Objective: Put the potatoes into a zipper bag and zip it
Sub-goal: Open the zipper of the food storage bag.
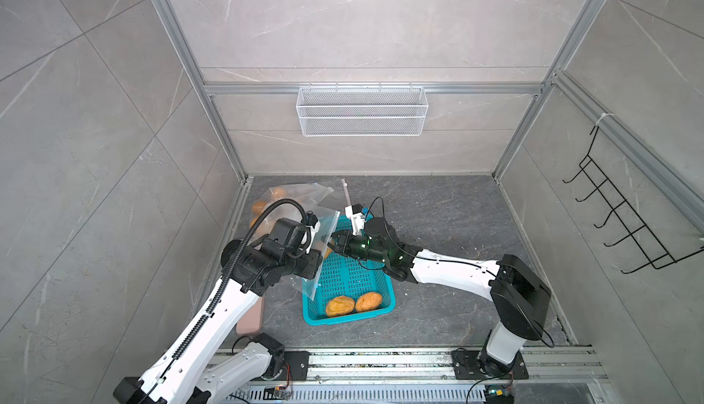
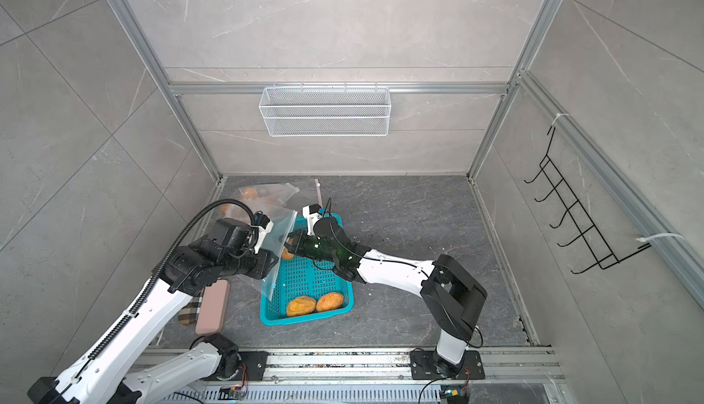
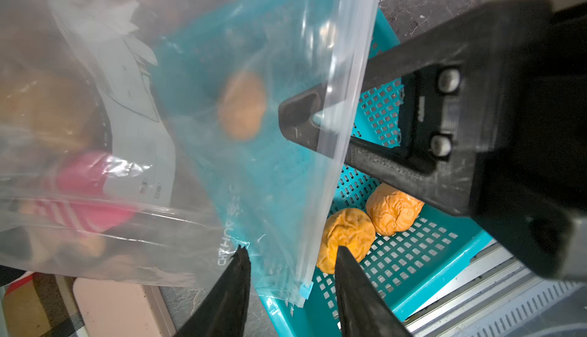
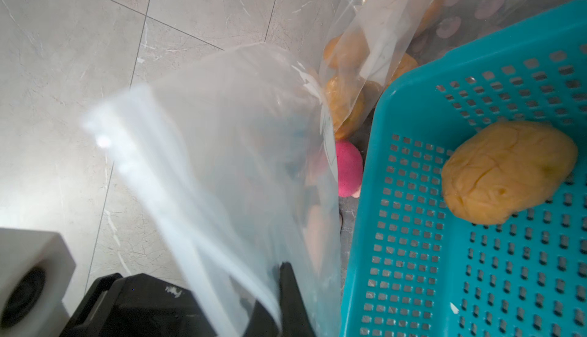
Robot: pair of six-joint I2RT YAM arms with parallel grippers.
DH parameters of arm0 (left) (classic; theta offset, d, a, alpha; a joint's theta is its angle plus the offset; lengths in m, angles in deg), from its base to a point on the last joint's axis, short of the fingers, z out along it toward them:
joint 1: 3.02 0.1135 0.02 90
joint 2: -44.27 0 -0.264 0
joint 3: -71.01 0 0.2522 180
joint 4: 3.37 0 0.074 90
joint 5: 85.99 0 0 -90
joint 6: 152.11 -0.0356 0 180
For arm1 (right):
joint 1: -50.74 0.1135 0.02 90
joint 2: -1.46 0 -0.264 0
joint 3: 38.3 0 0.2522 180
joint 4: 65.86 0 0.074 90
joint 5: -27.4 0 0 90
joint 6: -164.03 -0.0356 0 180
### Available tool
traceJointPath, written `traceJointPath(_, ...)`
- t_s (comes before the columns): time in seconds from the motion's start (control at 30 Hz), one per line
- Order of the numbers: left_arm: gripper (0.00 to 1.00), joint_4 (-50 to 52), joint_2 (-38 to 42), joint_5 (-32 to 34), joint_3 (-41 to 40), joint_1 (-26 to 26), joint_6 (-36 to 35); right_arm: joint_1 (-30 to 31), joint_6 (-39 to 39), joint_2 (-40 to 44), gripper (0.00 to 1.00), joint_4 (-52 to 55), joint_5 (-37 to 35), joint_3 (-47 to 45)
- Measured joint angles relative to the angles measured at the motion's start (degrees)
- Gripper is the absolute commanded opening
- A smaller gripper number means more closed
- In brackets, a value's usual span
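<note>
A clear zipper bag (image 3: 270, 176) hangs upright over the left side of the teal basket (image 1: 348, 319). My right gripper (image 1: 336, 239) is shut on its top edge, also seen in the left wrist view (image 3: 301, 119). My left gripper (image 3: 292, 252) stands open, its fingertips (image 3: 243, 252) either side of the bag's lower corner by the blue slider (image 3: 306, 289). Two potatoes (image 1: 340, 305) (image 1: 368, 302) lie at the basket's near end and a third potato (image 4: 508, 173) at its far end. More potatoes (image 4: 344, 106) show inside a second clear bag (image 1: 293, 192) at the back left.
A pink case (image 2: 213, 307) and a plaid item (image 2: 190, 312) lie left of the basket under my left arm. A pink object (image 4: 347, 170) sits between bag and basket. A white mesh shelf (image 1: 362, 110) hangs on the back wall, a black hook rack (image 1: 628, 223) on the right wall.
</note>
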Motion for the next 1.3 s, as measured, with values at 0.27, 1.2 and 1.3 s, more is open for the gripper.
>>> traceJointPath(0.27,0.56,-8.02,3.67,-3.45,-4.04,0.00,2.67,0.22,-3.72,-0.52,0.00,-1.99,-0.17,-0.37)
traceJointPath(1.2,0.36,-12.63,1.68,-1.09,-5.01,0.00,6.34,0.63,-5.35,-1.51,0.00,-1.95,-0.24,-0.37)
traceJointPath(1.3,0.35,-11.65,1.81,-1.09,-5.73,0.00,6.34,0.63,-5.35,-1.51,0.00,-1.97,-0.26,-0.37)
